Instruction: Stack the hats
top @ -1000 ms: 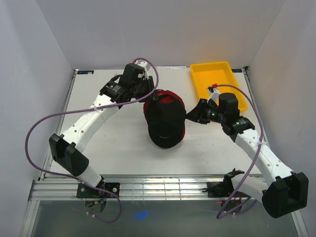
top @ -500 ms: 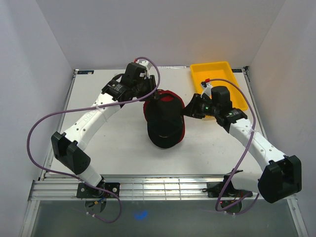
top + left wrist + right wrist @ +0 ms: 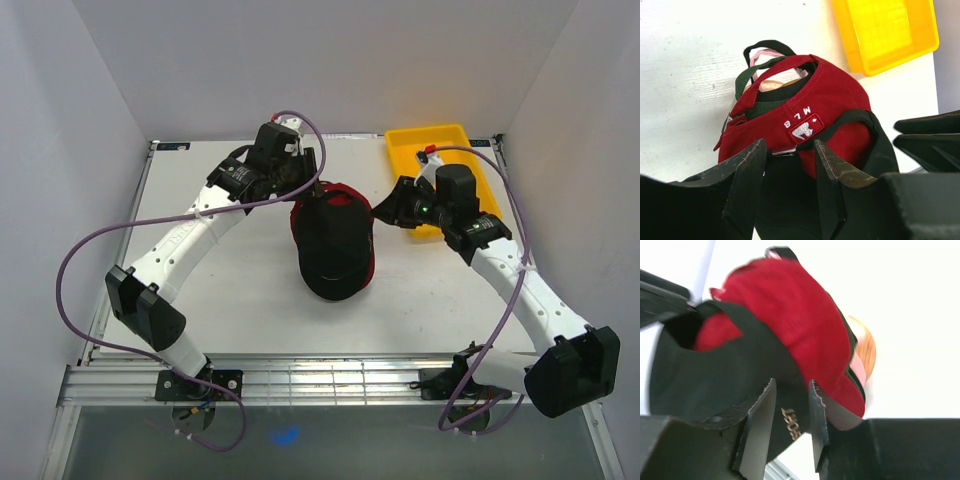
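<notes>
The hats sit in one stack on a round wooden stand (image 3: pixel 863 347). The black cap (image 3: pixel 335 250) is on top, over the red cap (image 3: pixel 832 95). The dark green cap (image 3: pixel 759 107) and the pink cap (image 3: pixel 762 54) peek out underneath. My left gripper (image 3: pixel 308 188) is at the far, back side of the stack. Its jaws stand apart around the black cap's rear (image 3: pixel 785 200), just below the red cap's white logo patch. My right gripper (image 3: pixel 382 210) is at the stack's right side. Its jaws stand apart astride the black cap's lower edge (image 3: pixel 790 425).
A yellow tray (image 3: pixel 440 165) stands at the back right, just behind my right wrist; it also shows in the left wrist view (image 3: pixel 885 30). White walls close in the table on three sides. The metal rail runs along the near edge.
My right gripper has moved away from me along the stack's right side. My left gripper has barely shifted. The stack has kept its place.
</notes>
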